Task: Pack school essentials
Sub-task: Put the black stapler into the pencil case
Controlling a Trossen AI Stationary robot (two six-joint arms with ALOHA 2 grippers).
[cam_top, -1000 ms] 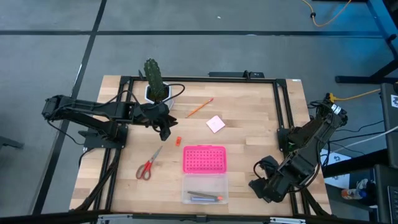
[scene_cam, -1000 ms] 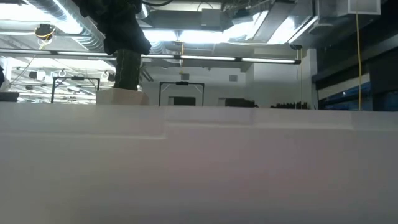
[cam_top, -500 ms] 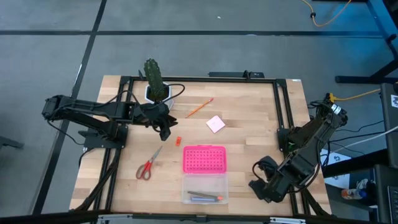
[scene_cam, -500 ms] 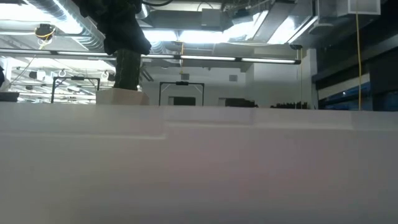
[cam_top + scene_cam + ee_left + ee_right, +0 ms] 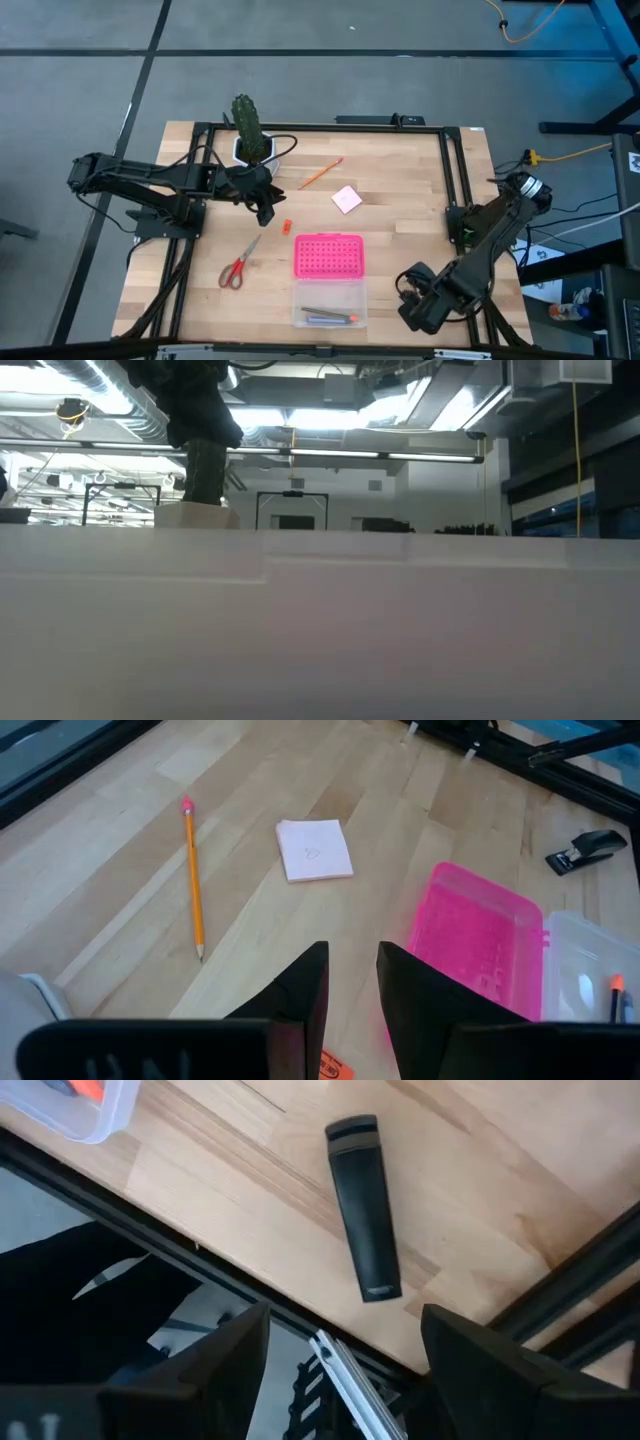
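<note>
1. High view: the right gripper point(image 5: 412, 308) has lowered a little since a second ago, and it now sits well to the right of the clear plastic box; the left gripper point(image 5: 266, 212) has not moved, with the tiny red-orange piece point(image 5: 285, 227) just beside its tips and the red-handled scissors point(image 5: 239, 264) farther off.
2. Low view: only a dark arm and the room show; no task thing visible.
3. Left wrist view: its fingers point(image 5: 308, 988) stand slightly apart, empty; beyond them lie the thin orange pencil point(image 5: 194, 880) and pale pink square notepad point(image 5: 314, 849).
4. Right wrist view: its fingers point(image 5: 232, 1352) have spread wide, empty, with the black oblong block point(image 5: 363, 1208) lying between and ahead of them, likely the next pick.
</note>
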